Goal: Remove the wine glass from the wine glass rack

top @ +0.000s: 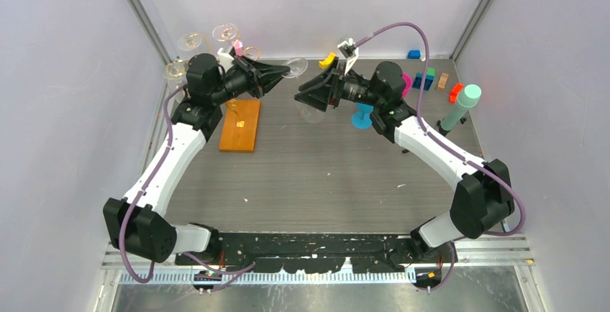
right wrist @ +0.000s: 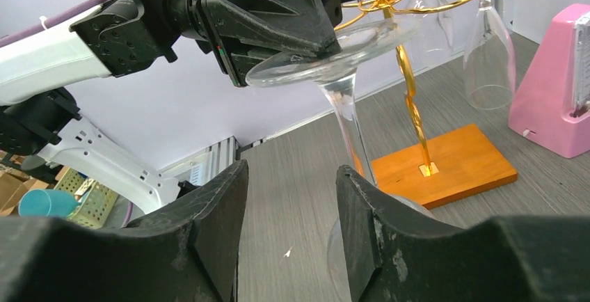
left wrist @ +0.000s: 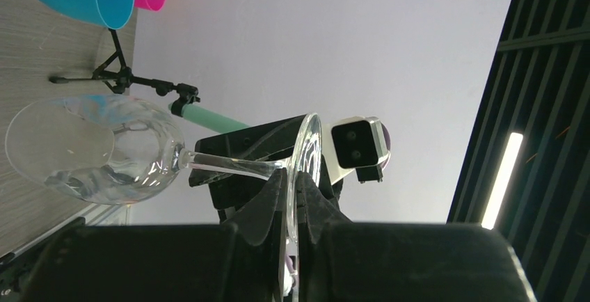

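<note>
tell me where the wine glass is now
In the top view the wine glass hangs between the two tools, right of the wine glass rack: foot pinched in the left tool, open right tool near its stem.

Table point(top: 324, 175): grey wood-grain top, marked with small pale flecks. Enclosure: plain pale lilac left panel point(top: 57, 111), back panel point(top: 309, 3) and right panel point(top: 554, 111) stand at the table's edges. A grey metal post point(top: 140, 10) rises at the back left corner, and a second post point(top: 475, 10) at the back right. A ribbed aluminium rail point(top: 324, 272) runs along the near edge. Beyond the enclosure, the left wrist view shows a dark slatted panel point(left wrist: 549, 72) carrying one lit strip light point(left wrist: 502, 180).
</note>
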Tool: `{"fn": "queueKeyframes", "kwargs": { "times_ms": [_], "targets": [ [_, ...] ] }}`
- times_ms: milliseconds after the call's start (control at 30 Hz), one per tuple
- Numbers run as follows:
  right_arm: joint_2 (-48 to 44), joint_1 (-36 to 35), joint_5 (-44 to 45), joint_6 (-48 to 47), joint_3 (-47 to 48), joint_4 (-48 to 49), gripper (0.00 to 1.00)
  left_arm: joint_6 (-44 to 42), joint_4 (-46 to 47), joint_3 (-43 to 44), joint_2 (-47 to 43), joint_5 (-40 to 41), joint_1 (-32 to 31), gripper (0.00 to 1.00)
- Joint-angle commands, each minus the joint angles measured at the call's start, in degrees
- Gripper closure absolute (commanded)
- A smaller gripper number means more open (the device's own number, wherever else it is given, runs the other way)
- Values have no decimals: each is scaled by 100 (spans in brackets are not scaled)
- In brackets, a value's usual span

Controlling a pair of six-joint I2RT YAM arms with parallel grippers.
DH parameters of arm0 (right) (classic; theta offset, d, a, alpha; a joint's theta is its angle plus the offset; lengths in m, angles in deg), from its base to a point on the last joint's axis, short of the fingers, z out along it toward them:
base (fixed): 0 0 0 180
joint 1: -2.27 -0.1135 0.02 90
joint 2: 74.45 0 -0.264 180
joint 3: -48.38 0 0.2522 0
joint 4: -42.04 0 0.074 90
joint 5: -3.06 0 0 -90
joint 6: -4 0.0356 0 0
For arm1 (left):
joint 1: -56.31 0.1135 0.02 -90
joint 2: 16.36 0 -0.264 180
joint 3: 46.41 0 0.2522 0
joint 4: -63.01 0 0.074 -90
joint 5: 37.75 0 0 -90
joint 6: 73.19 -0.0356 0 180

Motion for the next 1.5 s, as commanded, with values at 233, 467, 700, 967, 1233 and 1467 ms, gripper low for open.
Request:
{"fn": "queueKeyframes", "kwargs": {
  "times_ms": [233, 467, 700, 967, 1233, 1467],
  "targets": [
    [-509, -1, 1040, -690, 184, -160, 38, 113, 466, 24, 40, -165, -23, 100],
    [-585, -3, 1553, -1374, 195, -811, 37, 97, 455, 176, 101, -208, -14, 100],
    [-202, -40, 1176, -1191, 538, -605, 38, 541, 871, 276, 231, -386, -15, 100],
    [64, -156, 934, -1102, 725, -500, 55, 644, 967, 424, 281, -406, -14, 100],
    [173, -168, 1289, -876, 794, -321, 92, 584, 1167, 629, 300, -457, -15, 100],
    [313, -168, 2525, 46, 862, 721, 100, 72, 1314, 493, 3, -14, 20, 47]
  ]
}}
